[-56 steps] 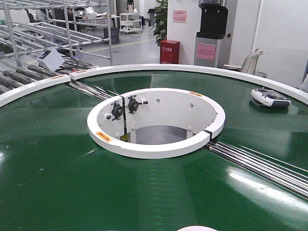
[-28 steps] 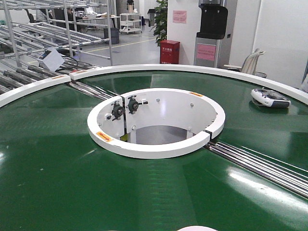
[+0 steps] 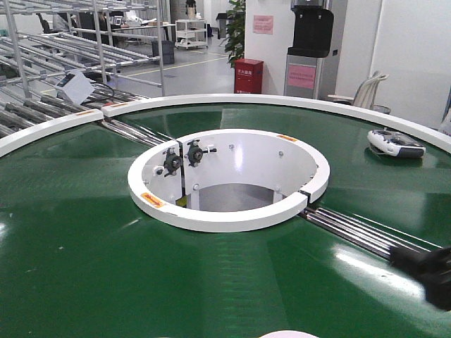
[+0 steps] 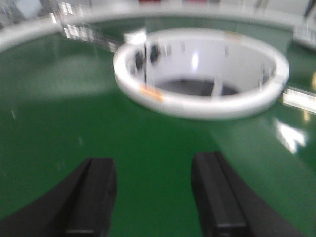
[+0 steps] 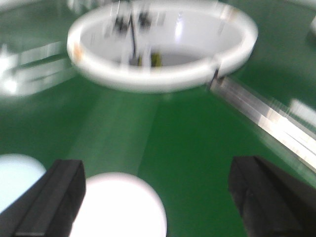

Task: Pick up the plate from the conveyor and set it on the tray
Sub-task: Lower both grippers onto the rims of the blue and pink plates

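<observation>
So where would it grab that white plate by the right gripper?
Probably the rim. The plate lies flat on the conveyor, so only its thin edge offers a hold. The open right gripper would likely come down from above onto the nearest edge.

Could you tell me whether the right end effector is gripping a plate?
No; the right end effector is open, and the white plate lies on the conveyor.

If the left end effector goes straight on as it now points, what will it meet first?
Probably the bare green conveyor belt, then the white ring around the opening; blur hides depth.
</observation>
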You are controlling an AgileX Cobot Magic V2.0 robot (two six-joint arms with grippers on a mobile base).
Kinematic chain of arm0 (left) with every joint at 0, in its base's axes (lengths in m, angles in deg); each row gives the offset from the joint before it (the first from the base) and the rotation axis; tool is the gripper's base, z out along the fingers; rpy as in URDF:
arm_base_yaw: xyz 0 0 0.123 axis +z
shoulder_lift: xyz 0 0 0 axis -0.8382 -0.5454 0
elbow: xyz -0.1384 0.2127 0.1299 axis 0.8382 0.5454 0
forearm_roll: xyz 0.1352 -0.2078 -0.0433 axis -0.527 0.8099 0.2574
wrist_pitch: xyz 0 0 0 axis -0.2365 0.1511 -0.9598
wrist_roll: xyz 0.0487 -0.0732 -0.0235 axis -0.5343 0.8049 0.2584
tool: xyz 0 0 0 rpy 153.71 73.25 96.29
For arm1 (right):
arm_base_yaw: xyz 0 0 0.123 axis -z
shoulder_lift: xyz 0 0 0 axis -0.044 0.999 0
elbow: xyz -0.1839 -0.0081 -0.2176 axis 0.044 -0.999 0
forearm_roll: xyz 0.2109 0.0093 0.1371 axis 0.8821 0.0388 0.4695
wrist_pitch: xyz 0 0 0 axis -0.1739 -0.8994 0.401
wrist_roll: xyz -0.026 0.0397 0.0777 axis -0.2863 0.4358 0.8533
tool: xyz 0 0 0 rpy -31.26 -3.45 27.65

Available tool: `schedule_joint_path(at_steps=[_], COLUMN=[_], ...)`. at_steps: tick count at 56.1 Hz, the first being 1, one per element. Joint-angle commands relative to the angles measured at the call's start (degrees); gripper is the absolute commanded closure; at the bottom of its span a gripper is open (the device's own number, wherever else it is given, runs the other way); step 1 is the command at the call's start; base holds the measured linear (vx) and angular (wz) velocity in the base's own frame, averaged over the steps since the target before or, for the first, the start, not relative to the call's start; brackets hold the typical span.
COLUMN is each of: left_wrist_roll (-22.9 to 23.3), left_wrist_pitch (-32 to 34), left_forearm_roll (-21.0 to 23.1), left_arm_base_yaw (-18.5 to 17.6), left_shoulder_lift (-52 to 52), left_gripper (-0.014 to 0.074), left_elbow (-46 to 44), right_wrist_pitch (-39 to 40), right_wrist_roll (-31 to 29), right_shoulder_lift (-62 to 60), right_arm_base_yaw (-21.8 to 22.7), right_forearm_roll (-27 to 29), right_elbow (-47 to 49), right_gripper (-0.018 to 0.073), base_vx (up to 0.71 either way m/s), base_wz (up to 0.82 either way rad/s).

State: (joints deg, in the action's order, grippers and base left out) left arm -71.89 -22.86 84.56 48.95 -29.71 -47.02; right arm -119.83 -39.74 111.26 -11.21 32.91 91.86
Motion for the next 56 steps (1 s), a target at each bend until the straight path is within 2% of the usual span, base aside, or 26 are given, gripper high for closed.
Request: schedule_joint_path(at_steps=[1, 8, 17, 25, 36, 56], left_wrist_roll=[-1.5, -6.5, -11.9, -12.6, -12.6, -12.6], left_wrist_pitch=[-2.5, -7.0, -7.5, -6.7, -4.9, -2.6], left_forearm_roll=[3.0, 9.5, 16.3, 16.1, 16.2, 16.2], left_arm_base_yaw=[-1.7, -3.0, -3.5, -3.5, -3.5, -7.3], left_shoulder_lift=[-3.7, -12.0, -22.7, -30.0, -35.9, -39.1], left_gripper=[0.0154, 0.0165, 0.0171, 0.0171, 0.0171, 0.0171], left_elbow=[-2.0, -2.0, -2.0, -2.0, -2.0, -2.0], right_wrist_pitch=[-3.4, -6.4, -6.6, -6.2, -5.1, -4.6], right_wrist_roll=[-0.2, 2.0, 5.4, 6.2, 6.3, 8.2], right_shoulder_lift=[6.3, 16.7, 28.7, 35.6, 38.9, 39.2], right_arm_base_yaw=[-1.7, -3.2, -2.8, -2.8, -2.8, -2.8], right_forearm_roll=[-0.2, -0.2, -1.4, -1.6, -1.7, -5.9], right_elbow=[4.4, 6.5, 7.0, 7.0, 7.0, 6.9], right_gripper=[-0.0018, 0.0027, 0.0038, 0.0038, 0.0038, 0.0038], base_vx=[0.0, 0.0, 0.0, 0.0, 0.0, 0.0], base_wz=[0.0, 0.0, 0.0, 0.0, 0.0, 0.0])
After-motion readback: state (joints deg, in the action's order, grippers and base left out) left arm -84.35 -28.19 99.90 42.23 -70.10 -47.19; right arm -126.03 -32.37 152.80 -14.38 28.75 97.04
